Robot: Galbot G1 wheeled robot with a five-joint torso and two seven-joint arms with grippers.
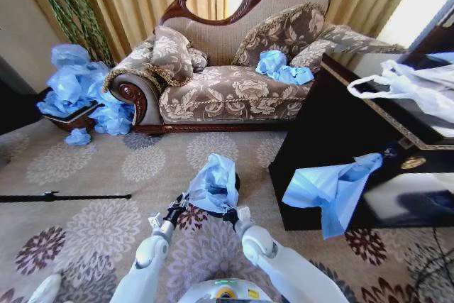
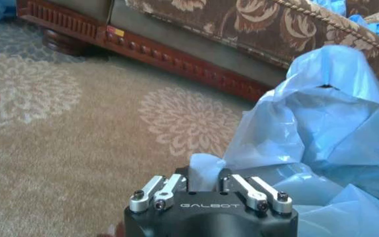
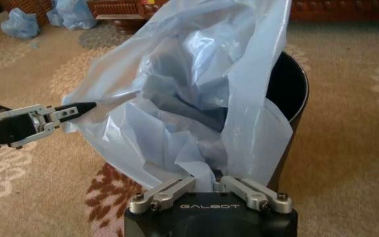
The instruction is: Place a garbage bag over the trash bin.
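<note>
Head view: left gripper (image 1: 177,210) closes on and right gripper (image 1: 230,216) pinches garbage bag (image 1: 213,184) over trash bin (image 3: 288,94).

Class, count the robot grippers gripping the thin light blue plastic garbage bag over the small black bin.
1. The left gripper is still closing on the thin light blue plastic garbage bag at its left edge; the right gripper clamps its near edge by the small black bin.

Light blue garbage bag (image 1: 213,184) bunched over the black trash bin (image 1: 235,184) at lower centre of the frame, left claw (image 1: 177,211) closing on its lower-left edge, right claw (image 1: 232,216) gripping its lower-right edge, patterned sofa (image 1: 227,90) across the upper centre, floral carpet (image 1: 92,175) beneath.
</note>
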